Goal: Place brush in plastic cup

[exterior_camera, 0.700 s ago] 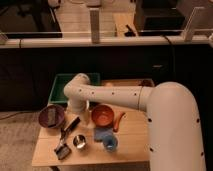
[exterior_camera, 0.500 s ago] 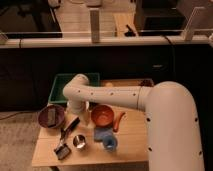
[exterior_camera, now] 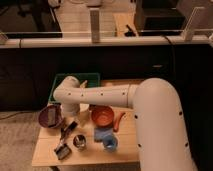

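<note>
The brush lies at the near edge of a wooden worktop, with its blocky grey head closest to the viewer. Its dark handle runs away toward 1 o'clock, so its long axis lies from 7 to 1 o'clock. A steel cup stands just beside the brush at 3 o'clock. Farther along at 3 o'clock, well apart from the brush, the blue cup stands upright.

A little farther back, the tool hangs from the single white arm and points down over the far end of the handle. The brush head lies at 7 o'clock from the tool. I cannot tell whether the tool is wide, narrow or holding the handle.

The blue cup sits at about 4 o'clock from the tool, beyond the steel cup, so the carry probably goes that way.

Level with the tool are a purple bowl at 9 o'clock and an orange bowl at 3 o'clock. Farthest back, at 12 o'clock, is a green tray.
</note>
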